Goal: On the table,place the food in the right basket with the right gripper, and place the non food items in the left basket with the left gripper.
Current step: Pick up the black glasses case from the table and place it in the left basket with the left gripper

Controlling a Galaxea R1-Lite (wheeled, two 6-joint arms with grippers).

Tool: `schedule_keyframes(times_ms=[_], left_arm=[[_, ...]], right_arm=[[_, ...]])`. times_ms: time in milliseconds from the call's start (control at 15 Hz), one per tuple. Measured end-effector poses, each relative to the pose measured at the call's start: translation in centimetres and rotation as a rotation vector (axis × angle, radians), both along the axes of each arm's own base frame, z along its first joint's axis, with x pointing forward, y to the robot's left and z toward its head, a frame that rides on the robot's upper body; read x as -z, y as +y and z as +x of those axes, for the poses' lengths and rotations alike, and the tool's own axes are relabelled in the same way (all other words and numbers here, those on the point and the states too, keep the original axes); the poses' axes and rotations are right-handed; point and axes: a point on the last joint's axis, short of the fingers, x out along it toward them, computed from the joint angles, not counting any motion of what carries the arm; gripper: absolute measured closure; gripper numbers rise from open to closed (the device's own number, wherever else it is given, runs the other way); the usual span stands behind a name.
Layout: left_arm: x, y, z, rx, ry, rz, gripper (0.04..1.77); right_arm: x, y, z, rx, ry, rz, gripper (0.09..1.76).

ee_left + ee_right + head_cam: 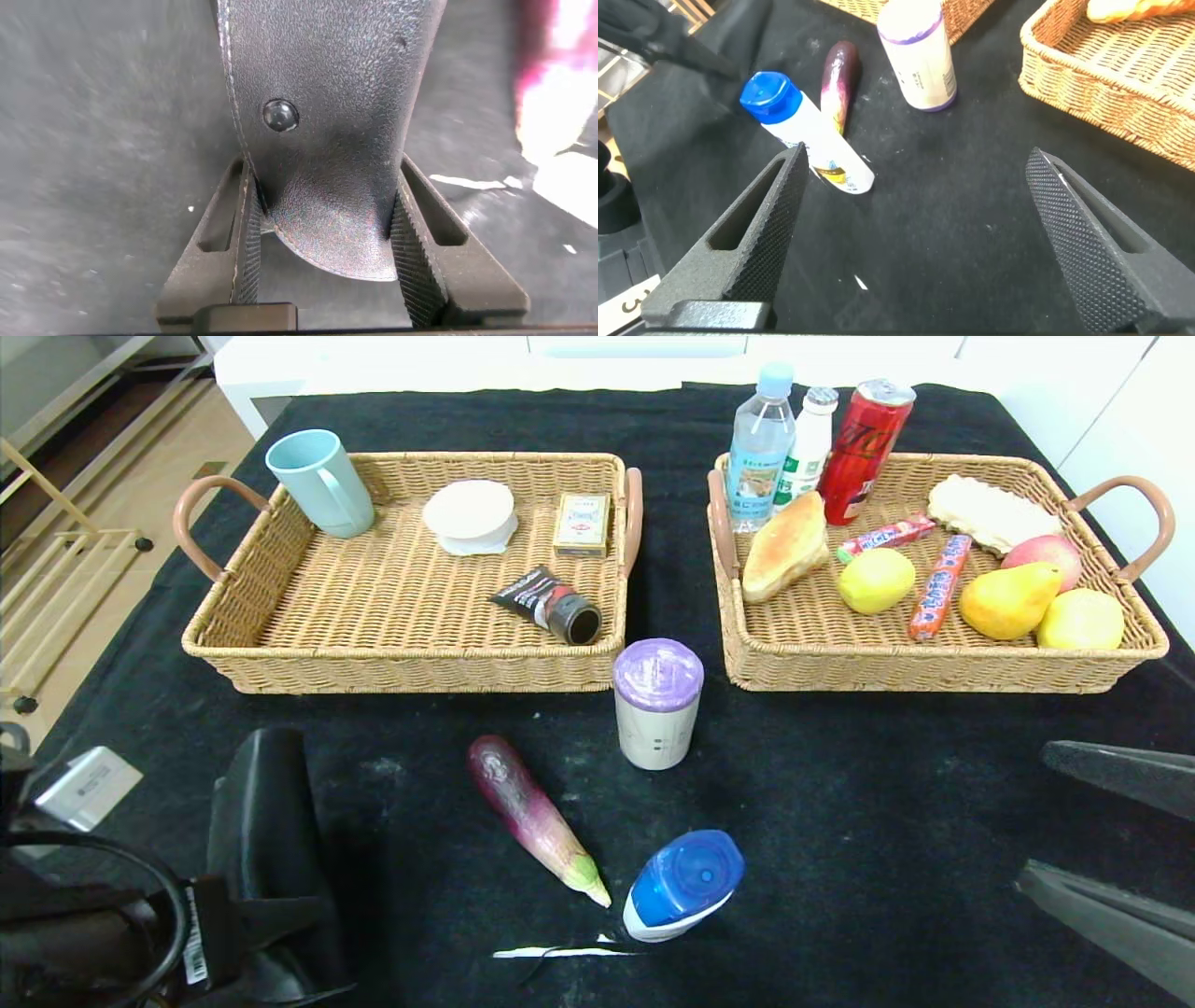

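- Since the left gripper has its fingers clamped on both sides of a black leather-looking case, that non-food item is pretty clearly the one in hand; in the head view the case sits low at the robot's left, over the front of the table, well short of the left basket.
- My guess on the grip: pinching the case by its narrow end lets it hang free for a drop into the basket, though I can't tell if it's lifted or touching the cloth.
- Right gripper hovers over the table's front right with its fingers spread wide and nothing between them, likely lined up for the food that's left.
- That would be the eggplant, lying flat near the front middle, stem end toward the robot.
- Just beside its tip stands a blue-capped bottle, and a purple-lidded cup stands upright between the two baskets, close to their front edges. Both look like left-basket stuff.
- Left basket already holds a mug, a white round lid-like thing, a small box and a dark tube; right basket is loaded with fruit, bread, candy and drinks.
- Hard to see: what the case actually is, most of the left arm (cut off at the corner), and the right gripper in the head view, where only two dark finger tips poke in at the edge.
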Motion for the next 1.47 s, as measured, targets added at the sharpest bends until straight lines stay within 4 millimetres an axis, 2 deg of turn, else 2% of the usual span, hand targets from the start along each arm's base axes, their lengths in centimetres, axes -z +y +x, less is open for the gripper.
schedule_keyframes(times_ms=[200, 400, 800, 1200, 1467], left_arm=[[-1.9, 0.5, -1.2, 0.072, -0.133, 0.034, 0.95], [-3.8, 0.3, -0.6, 0.119, -0.232, 0.032, 0.95], [-7.5, -0.8, 4.4, 0.156, -0.420, 0.129, 0.95], [-11.0, -2.1, 8.8, 0.223, -0.522, 0.100, 0.95], [-12.2, -2.5, 12.4, 0.211, -0.551, 0.097, 0.95]], right_arm=[[0.0, 0.0, 0.0, 0.000, 0.000, 0.000, 0.15], [0.0, 0.0, 0.0, 0.001, -0.003, 0.001, 0.15], [-0.2, -0.1, 0.0, 0.006, -0.009, 0.005, 0.15], [-0.2, -0.1, 0.0, 0.006, -0.008, 0.006, 0.14], [0.0, -0.1, 0.1, 0.007, 0.000, 0.002, 0.14]])
